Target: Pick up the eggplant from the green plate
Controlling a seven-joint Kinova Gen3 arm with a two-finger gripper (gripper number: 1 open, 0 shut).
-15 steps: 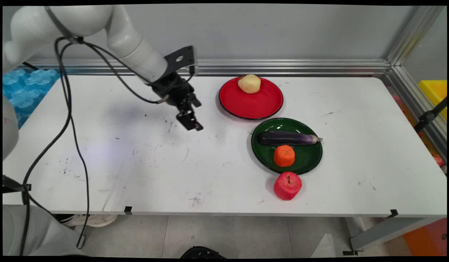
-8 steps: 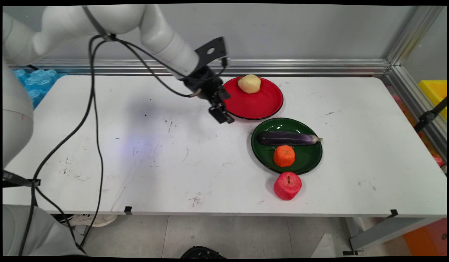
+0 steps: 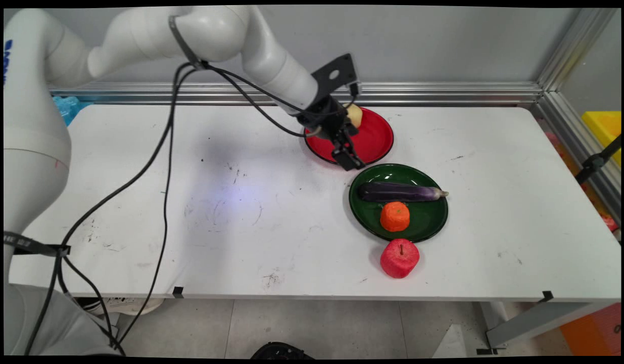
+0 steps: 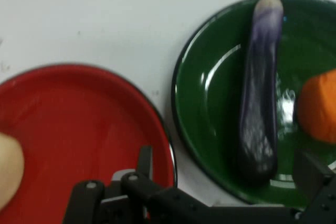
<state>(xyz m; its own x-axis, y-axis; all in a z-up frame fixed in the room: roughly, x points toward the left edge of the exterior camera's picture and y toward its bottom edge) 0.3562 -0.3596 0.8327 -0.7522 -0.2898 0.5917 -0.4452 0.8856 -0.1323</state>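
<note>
The claw [image 3: 351,163] hung empty, fingers apart, over the near rim of the red plate [image 3: 377,139], just beside the green plate [image 3: 429,218]. On that plate the eggplant [image 3: 397,192] lay close by the orange [image 3: 394,216], so clearance on that side looked tight.

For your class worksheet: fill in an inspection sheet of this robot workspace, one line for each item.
Surface: white table, scuffed with dark marks.
Things: pale fruit on red plate; eggplant and orange on green plate; apple on the table beside it.
Clutter: nothing seen.
Claw: open, empty, above the red plate's near rim.
Cables: black, hanging from the arm.
Surroundings: grey wall; yellow bin.
</note>
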